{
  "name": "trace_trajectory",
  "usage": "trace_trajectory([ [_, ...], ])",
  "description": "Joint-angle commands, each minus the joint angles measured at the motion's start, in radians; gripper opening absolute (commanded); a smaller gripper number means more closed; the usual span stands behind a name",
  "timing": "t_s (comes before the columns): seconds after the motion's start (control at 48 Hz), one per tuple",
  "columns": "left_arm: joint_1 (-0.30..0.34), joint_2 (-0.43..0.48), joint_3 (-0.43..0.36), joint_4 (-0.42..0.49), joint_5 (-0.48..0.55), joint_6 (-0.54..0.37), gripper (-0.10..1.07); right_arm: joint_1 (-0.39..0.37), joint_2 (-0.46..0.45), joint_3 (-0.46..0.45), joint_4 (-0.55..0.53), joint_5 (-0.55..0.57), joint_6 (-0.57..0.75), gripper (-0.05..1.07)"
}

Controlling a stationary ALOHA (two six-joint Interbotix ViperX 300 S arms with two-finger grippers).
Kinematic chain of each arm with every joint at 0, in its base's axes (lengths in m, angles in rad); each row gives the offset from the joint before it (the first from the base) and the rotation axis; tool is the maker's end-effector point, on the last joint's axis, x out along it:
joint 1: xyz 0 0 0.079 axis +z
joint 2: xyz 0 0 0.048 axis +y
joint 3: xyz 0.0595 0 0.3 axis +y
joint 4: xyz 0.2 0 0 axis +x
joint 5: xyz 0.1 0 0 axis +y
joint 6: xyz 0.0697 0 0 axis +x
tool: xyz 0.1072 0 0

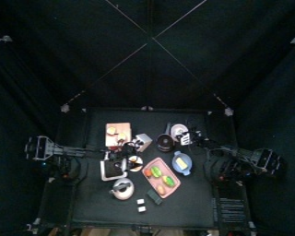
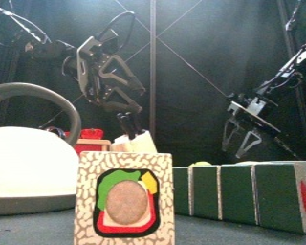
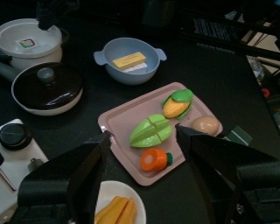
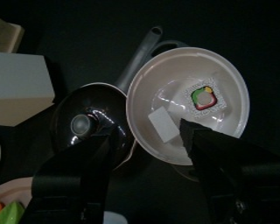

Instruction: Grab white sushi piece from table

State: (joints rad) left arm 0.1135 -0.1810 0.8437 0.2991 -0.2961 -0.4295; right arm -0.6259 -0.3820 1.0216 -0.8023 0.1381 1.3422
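Speckled sushi box (image 2: 123,198) stands nearest; left gripper (image 2: 111,91) hangs open-jawed behind.

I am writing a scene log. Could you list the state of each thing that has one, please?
Left gripper: open, empty, near the small plate of yellow pieces.
Right gripper: open, empty, above the white bowl.
Black pot: lid on.
Blue bowl: holds a yellow piece.
White bowl: holds a sushi piece.

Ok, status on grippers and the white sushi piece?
Left gripper open, empty, near small plate of yellow pieces. Right gripper open, empty, above round white pan. White sushi piece lying in that pan, ungrasped. Nothing blocking it.
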Motion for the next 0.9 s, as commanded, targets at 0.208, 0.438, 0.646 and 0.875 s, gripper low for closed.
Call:
trace_trajectory([
  [0.208, -0.11, -0.091, -0.06, 0.009, 0.299, -0.005, 0.94, 0.054, -0.051, -0.034, -0.003, -0.017, 0.0, 0.9],
  [0.438, -0.307, -0.02, -0.143, -0.003, 0.535, -0.008, 0.94, 0.12, -0.064, -0.021, 0.009, -0.009, 0.006, 0.9],
  [0.646, -0.471, 0.106, -0.242, -0.006, 0.71, -0.008, 0.94, 0.144, -0.077, -0.011, 0.018, 0.006, 0.006, 0.9],
  [0.875, -0.566, 0.204, -0.367, -0.011, 0.787, -0.008, 0.94, 0.15, -0.081, -0.005, 0.035, 0.012, 0.006, 0.9],
])
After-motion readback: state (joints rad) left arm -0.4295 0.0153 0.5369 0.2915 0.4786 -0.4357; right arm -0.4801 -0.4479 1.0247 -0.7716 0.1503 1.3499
